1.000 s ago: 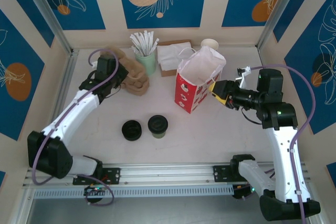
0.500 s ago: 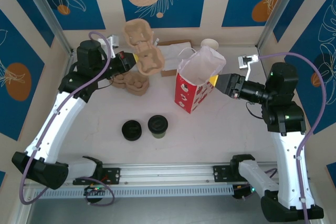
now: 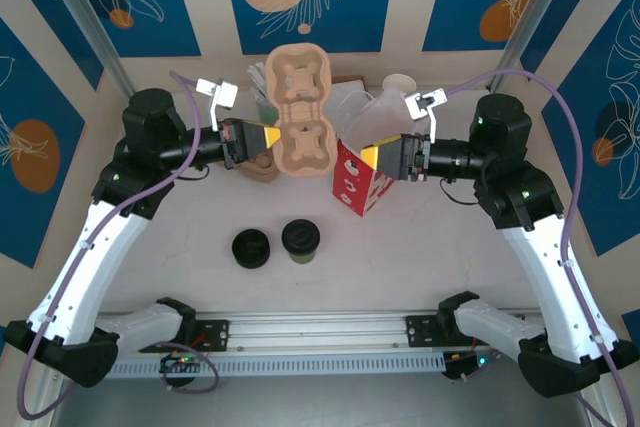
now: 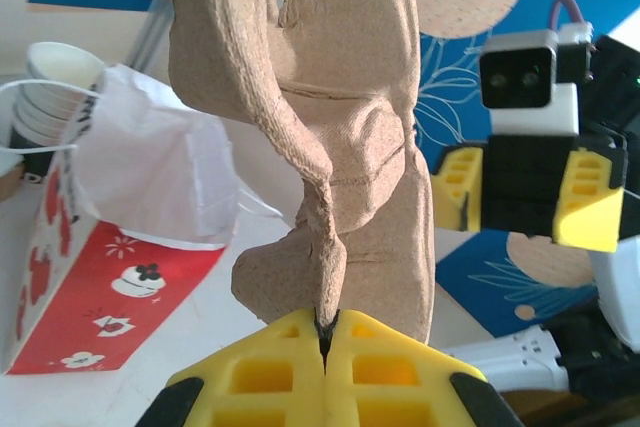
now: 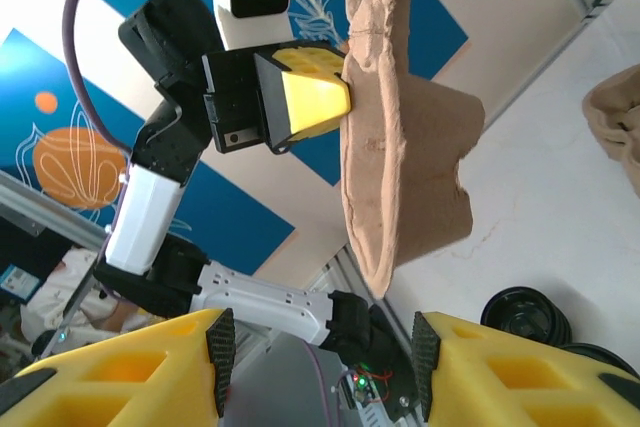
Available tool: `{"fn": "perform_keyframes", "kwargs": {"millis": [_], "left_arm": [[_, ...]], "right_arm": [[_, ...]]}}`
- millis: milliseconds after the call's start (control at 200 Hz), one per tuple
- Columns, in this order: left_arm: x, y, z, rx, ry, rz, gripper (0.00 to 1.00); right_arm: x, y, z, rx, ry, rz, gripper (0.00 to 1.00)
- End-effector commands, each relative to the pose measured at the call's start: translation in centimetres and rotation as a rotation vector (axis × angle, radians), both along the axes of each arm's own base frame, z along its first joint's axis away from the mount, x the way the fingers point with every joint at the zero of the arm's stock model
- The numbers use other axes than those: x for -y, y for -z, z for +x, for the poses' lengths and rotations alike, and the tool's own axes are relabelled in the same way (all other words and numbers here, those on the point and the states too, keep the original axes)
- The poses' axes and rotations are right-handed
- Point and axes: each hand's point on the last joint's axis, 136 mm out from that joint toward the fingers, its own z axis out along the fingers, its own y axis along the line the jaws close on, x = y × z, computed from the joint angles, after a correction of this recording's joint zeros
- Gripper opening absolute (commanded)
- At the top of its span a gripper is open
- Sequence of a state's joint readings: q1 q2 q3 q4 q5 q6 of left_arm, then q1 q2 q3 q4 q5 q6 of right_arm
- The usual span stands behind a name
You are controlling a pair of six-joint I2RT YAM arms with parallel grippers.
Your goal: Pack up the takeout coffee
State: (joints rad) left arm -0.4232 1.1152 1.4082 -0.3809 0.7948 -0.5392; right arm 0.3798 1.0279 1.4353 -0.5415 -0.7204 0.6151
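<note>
The takeout coffee, a short greenish cup with a black lid, stands on the table in front of the red bag. My left gripper is shut on the edge of a brown pulp cup carrier, holding it upright in the air left of the bag. Facing the carrier from the right, my right gripper is open above the bag's mouth, nothing between its fingers. In the right wrist view the carrier hangs just ahead of the open jaws.
A loose black lid lies left of the coffee. More pulp carriers sit stacked under the left gripper. At the back are white napkins and cream cups. The red bag has white tissue in it.
The left arm lifted one carrier off the stack and swung it up toward the centre. The right gripper moved left from beside the bag to face the carrier, still open.
</note>
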Motion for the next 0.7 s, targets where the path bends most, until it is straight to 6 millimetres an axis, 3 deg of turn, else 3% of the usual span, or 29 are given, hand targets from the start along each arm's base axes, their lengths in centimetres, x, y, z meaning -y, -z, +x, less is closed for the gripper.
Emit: {"fn": "perform_keyframes", "kwargs": {"millis": [0,290,695], "left_arm": [[0.7,-0.7,-1.7,0.066,0.09,-0.019,0.02],[1.7,-0.8,-2.4,0.08,0.135,-0.025,0.01],[2.3,-0.4,-2.0,0.064,0.13,-0.016,0.0]], "right_arm": [[-0.7,-0.7,-0.3,0.063,-0.02,-0.01,0.52],[-2.0,-0.4,-0.3,0.06,-0.061,-0.023,0.51],[-2.5,0.1,-0.4,0.055,-0.079,-0.033,0.36]]}}
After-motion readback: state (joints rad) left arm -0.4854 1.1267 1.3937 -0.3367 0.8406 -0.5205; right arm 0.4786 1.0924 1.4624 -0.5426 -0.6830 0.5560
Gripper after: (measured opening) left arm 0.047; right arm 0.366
